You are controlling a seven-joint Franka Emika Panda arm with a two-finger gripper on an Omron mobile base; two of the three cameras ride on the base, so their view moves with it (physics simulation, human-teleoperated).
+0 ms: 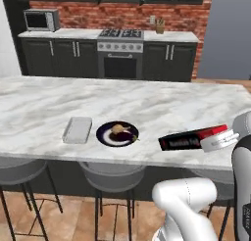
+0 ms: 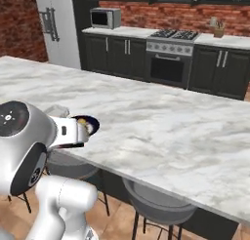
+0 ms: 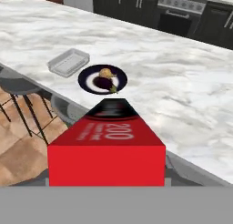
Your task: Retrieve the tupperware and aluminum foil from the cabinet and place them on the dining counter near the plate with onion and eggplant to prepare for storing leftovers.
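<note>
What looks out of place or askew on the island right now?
Nothing is spilled or damaged. The aluminum foil is in the hand, over the dining counter to the right of the plate. The tupperware lies flat left of the plate, with onion and eggplant on the plate.

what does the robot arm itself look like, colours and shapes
The arm is glossy white, built of fat rounded tube segments joined by bulging elbows. A round dark grey cap with small pale dots closes the big joint in the right base view, and a dark ring runs around that joint. In the left base view, a ribbed white wrist sits at the end. The pincer's fingers aren't clear enough to describe.
</note>
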